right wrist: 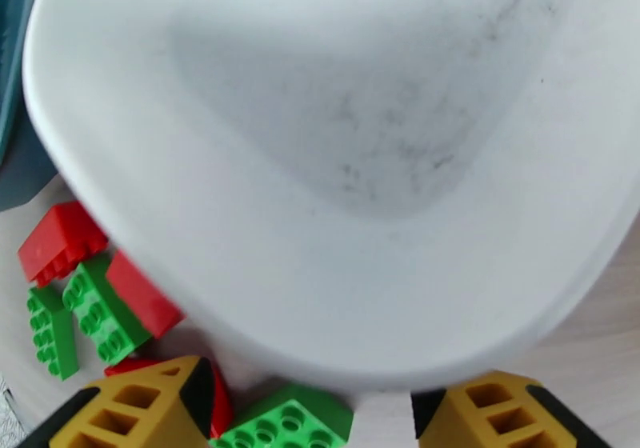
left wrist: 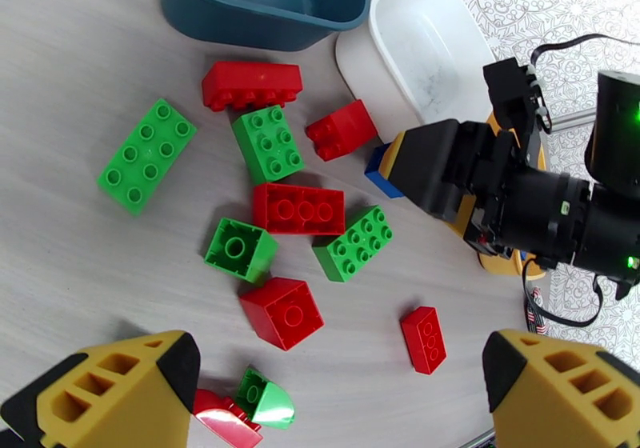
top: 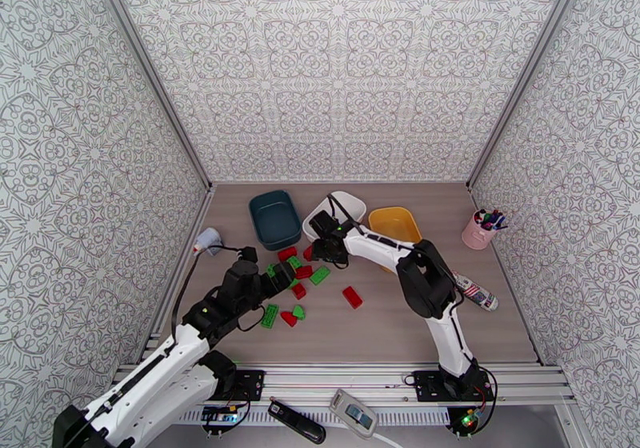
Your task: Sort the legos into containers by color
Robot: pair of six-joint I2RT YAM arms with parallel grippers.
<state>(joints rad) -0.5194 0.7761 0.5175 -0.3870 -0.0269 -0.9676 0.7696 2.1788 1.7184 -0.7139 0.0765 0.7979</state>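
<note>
From above, the left end effector [top: 280,276] hangs over the legos [top: 350,297] on the desk [top: 480,326], the right end effector [top: 329,248] beside the white tub [top: 349,202]; left wrist: fingers [left wrist: 120,394] wide open, empty, legos [left wrist: 298,208] ahead; right wrist: fingers [right wrist: 136,406] spread, empty, white tub [right wrist: 320,162] ahead.

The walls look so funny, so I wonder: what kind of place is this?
Probably a robot practice booth, not a home. Patterned walls box in a table, two robot arms are bolted to a metal rail, and toy bricks wait beside tubs.
</note>
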